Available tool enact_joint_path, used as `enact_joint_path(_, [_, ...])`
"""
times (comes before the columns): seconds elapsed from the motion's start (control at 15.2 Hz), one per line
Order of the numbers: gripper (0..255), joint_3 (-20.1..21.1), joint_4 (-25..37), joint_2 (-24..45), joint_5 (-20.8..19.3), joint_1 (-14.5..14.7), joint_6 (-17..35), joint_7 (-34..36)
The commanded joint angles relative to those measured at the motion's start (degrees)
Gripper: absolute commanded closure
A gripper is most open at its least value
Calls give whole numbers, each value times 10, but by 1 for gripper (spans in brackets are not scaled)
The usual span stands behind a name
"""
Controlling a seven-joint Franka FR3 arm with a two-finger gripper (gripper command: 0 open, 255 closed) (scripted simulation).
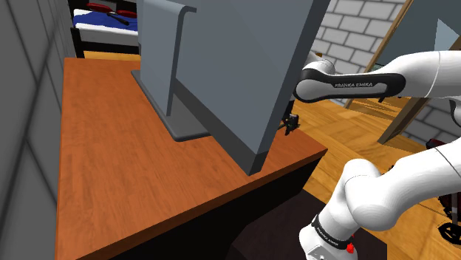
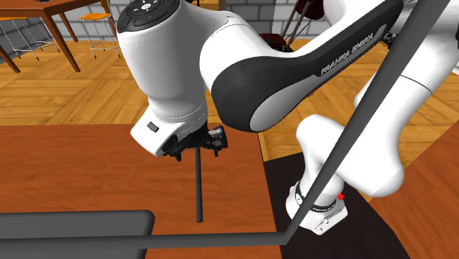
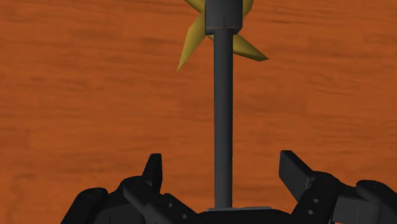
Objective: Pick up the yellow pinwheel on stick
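The gripper (image 3: 222, 172) hangs low over the table. Its two black fingers (image 3: 154, 170) are spread wide and pinch nothing. The dark stick (image 3: 222, 127) of the toy runs right between them, with a gap on each side. Neither finger touches it.

Follow the stick away from the gripper and you reach the yellow pinwheel (image 3: 191, 48) at its far end. Its pointy yellow blades poke out from a dark hub. The toy seems to lie flat on the brown wooden table (image 3: 95, 95), but I cannot be sure of that.

I think the job now is to close on the stick. It is thin and round, so it could roll or slip away if one finger gets there first. The stick looks about in the middle of the gap, and that is good. The fingertips should sit on both sides of the stick, close to the table but not pushing into it. Then they should close slowly and evenly. The arm should lift only when the stick is pinched tight, and it should go straight up. The bare end of the stick reaches well out past the gripper, so that end may droop on the way up.

Farther off, in the shoulder view, a big grey panel (image 1: 244, 66) on a flat base stands on the table close to the gripper. The white arm (image 1: 354, 85) should not bump it when lifting.
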Motion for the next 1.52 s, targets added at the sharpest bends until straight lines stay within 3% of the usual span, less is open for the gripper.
enact_joint_path(0.0, [0, -2, -12, 0, -3, -1, 12, 2])
enact_joint_path(0.07, [0, -2, -12, 0, -3, -1, 12, 2])
enact_joint_path(0.13, [255, -2, -11, -1, -3, -1, 11, 2])
enact_joint_path(0.73, [255, -2, -12, 0, -3, -1, 12, 2])
enact_joint_path(1.45, [255, 14, 64, -9, 12, 2, -71, -17])
